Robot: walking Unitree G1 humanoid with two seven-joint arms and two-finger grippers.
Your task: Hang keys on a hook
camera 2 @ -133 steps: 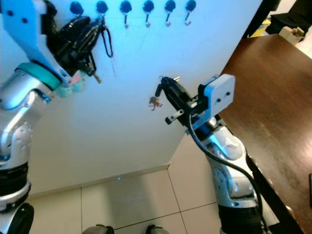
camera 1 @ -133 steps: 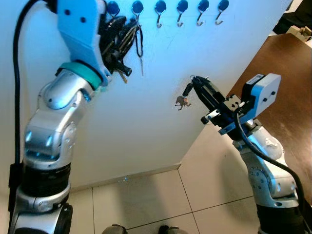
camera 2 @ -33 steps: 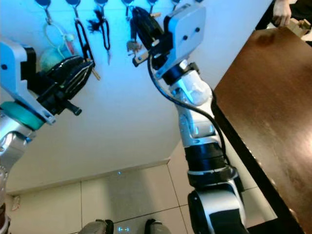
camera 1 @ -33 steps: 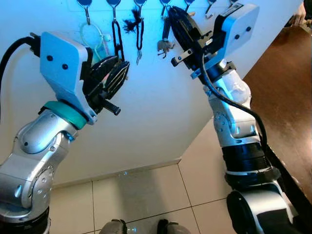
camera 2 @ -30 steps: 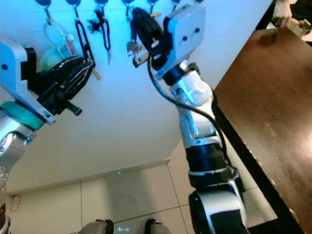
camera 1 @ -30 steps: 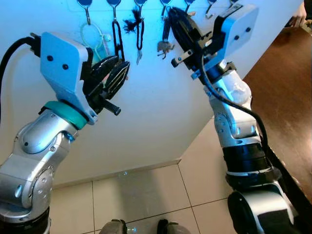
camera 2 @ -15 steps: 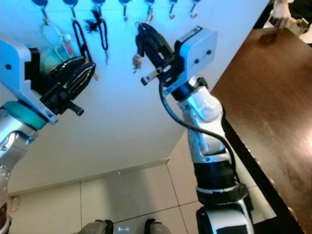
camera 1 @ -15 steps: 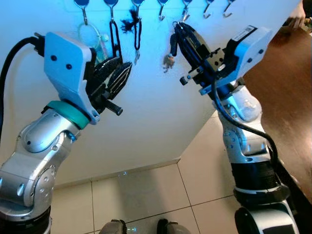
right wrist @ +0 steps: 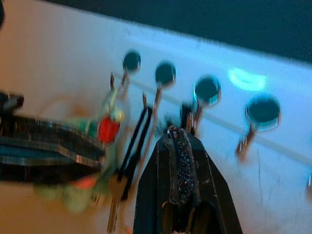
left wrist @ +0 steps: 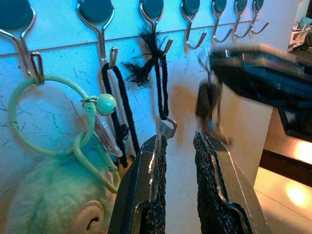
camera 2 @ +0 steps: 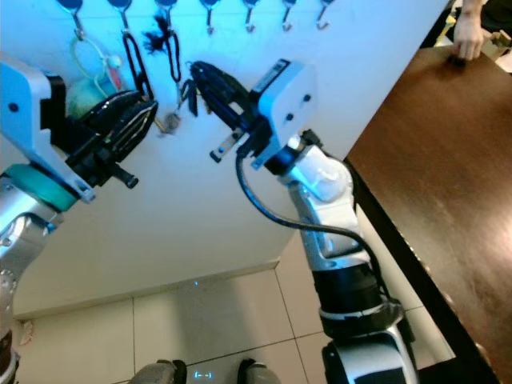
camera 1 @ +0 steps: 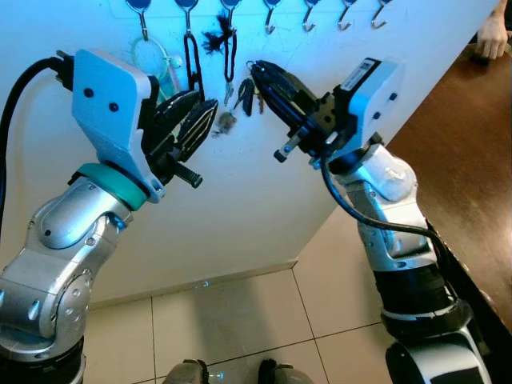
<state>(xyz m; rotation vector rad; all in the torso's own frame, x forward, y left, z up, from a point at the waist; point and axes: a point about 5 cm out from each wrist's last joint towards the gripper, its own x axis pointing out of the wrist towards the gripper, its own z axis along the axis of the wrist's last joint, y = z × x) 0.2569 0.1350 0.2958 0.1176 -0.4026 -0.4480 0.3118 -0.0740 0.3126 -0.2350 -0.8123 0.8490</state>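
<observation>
My right gripper (camera 1: pixel 258 70) is raised in front of the white wall, shut on a bunch of keys (camera 1: pixel 245 98) with a small charm (camera 1: pixel 226 121) dangling below. The keys hang blurred, below the row of blue-capped hooks (camera 1: pixel 270 11) and just right of my left gripper (camera 1: pixel 200 110). That left gripper is open with nothing between its fingers (left wrist: pixel 157 151) and points at the wall under the hooks. In the right wrist view the black fingers (right wrist: pixel 178 146) are pressed together.
A green ring with a pompom (left wrist: pixel 58 112), a black strap (camera 1: pixel 192 60) and a frayed black cord (camera 1: pixel 226 40) hang on the three leftmost hooks; the hooks to their right (left wrist: pixel 192 19) are bare. A brown table (camera 1: pixel 480 160) stands at right, a person's hand (camera 1: pixel 492 36) on it. Tiled floor (camera 1: pixel 240 320) below.
My right gripper has swung left and higher with the keys, from below the middle hooks to beside the left gripper. The keys are swinging. The left arm has moved down.
</observation>
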